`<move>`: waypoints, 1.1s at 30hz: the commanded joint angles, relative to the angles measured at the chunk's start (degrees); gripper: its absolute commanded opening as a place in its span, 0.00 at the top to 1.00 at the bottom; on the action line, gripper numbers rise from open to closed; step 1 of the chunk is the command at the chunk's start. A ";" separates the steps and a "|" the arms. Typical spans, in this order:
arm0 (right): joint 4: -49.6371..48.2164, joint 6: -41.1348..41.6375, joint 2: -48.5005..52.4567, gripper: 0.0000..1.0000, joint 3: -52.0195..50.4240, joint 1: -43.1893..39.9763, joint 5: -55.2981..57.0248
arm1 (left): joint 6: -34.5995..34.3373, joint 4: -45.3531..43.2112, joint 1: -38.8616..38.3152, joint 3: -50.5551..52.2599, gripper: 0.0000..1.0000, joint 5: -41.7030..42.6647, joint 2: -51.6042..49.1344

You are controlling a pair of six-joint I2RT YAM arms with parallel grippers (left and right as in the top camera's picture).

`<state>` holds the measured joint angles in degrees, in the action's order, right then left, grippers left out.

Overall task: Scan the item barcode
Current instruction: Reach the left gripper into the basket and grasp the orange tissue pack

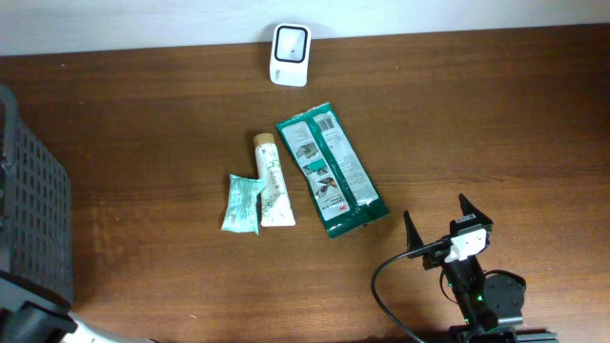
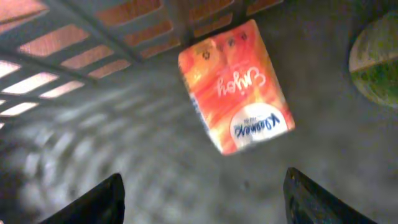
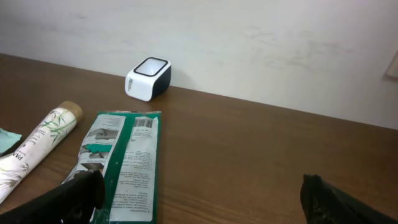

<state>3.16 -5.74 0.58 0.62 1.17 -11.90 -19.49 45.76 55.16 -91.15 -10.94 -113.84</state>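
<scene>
Brown wooden table against a plain white wall. Left gripper [image 2: 203,175] is inside the black mesh basket [image 1: 33,214] at the table's left edge, pointing down at the basket floor. Its jaws are partly open with nothing between them. Orange soft pack [image 2: 235,87] lies flat on the floor just ahead of the fingers, not touched. Something round and green [image 2: 377,59] sits at the right edge of that view; can't tell what it is.

Right gripper [image 1: 436,208] is raised at the near right of the table, aimed at the wall, fully spread and empty.

White barcode scanner [image 1: 290,54] stands by the wall with its window facing up. Mid-table:
- Green packet [image 1: 332,170], lying flat with its printed barcode up.
- Bamboo-print tube [image 1: 270,181], left of the packet.
- Small teal sachet [image 1: 240,203], touching the tube.

All three are well clear of both grippers.
</scene>
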 commanded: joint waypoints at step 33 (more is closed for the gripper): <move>0.28 0.39 -0.37 0.02 -0.31 0.42 -0.50 | -0.20 2.75 0.09 -4.57 1.00 10.36 -0.28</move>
<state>3.16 -5.78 0.58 0.62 1.17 -11.90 -20.12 48.18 54.96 -94.43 -8.47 -121.10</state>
